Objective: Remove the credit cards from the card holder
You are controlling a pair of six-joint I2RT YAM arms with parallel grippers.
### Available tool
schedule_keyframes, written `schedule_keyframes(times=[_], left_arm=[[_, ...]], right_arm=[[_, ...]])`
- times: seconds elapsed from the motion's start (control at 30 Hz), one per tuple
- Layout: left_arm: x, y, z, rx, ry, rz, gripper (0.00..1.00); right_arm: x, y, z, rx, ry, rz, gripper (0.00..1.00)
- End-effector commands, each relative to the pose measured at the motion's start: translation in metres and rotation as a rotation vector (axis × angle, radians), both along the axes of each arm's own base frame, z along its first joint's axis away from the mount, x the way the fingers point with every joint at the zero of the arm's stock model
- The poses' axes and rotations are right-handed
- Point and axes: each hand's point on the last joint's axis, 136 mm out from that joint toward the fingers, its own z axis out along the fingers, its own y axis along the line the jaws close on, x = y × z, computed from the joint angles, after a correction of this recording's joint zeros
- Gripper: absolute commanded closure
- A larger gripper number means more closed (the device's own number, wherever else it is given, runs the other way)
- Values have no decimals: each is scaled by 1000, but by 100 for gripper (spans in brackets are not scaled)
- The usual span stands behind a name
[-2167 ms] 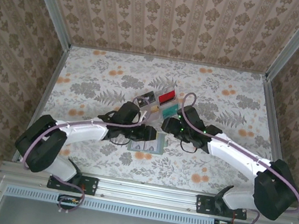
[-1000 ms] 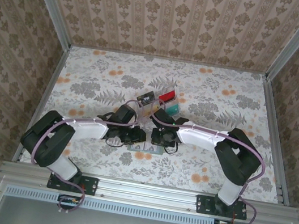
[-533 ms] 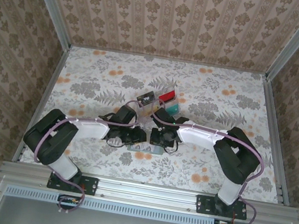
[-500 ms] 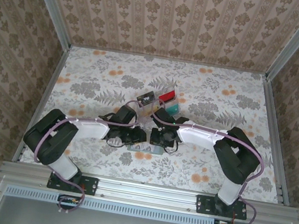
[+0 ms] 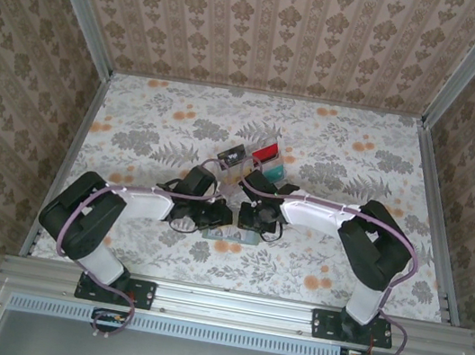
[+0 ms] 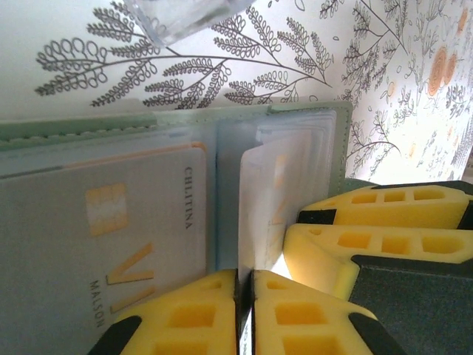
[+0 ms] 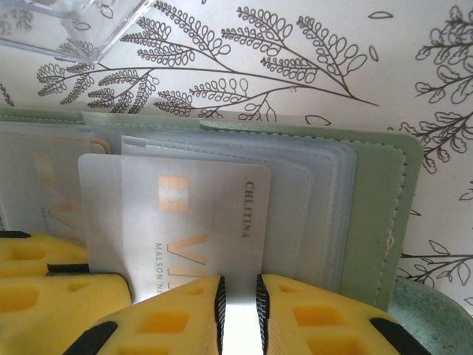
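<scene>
The left pincer [image 6: 244, 287] is pressing its yellow pads almost together on the 9 o'clock edge of a pale credit card in the card holder [image 6: 81, 127]. The holder is lying open on the desk [image 5: 359, 161], just at 6 o'clock of the clear plastic tray [image 5: 256, 162]. That hold looks thin: if it is also catching a sleeve leaf, the soft holder is probably going to be lifting or sliding once the arm is pulling, carrying along the second card [image 6: 96, 222] resting in the 9 o'clock panel. Further right, the right pincer [image 7: 238, 292] is part open over the same card [image 7: 185, 214], which is sitting partly out of the sleeve stack, offset toward 8 o'clock from it. The left pincer's shallow bite on a slick edge is risking a slip, and a pull angled upward is risking bending the card or dragging neighbouring leaves with it. The two pincers are also working just beside each other, so a sideways move could be knocking one against the other. The holder is facing inside-up, its crease running 12 to 6 o'clock and its long axis 9 to 3. The held card is lying flat, print up, chip end pointing to 12 o'clock; with its near end hidden under the pads, its long axis cannot be told.
</scene>
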Motion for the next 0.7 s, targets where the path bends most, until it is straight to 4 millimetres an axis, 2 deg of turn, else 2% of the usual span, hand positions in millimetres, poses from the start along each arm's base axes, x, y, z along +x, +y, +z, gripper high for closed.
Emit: schedule_keyframes(times=[0.0, 0.27, 0.47, 0.57, 0.67], left_arm=[[-1, 0, 7, -30, -23, -21, 93], [-3, 16, 9, -4, -36, -20, 98], [-5, 37, 16, 38, -57, -22, 100], [-5, 44, 30, 56, -100, -56, 100], [-5, 48, 51, 87, -153, -96, 100]], right_arm=[[-5, -17, -16, -94, 39, -9, 76], [-6, -27, -22, -150, 51, -25, 76], [-3, -28, -16, -146, 29, -26, 76], [4, -19, 1, -82, -20, -6, 75], [17, -2, 32, 39, -97, 17, 69]])
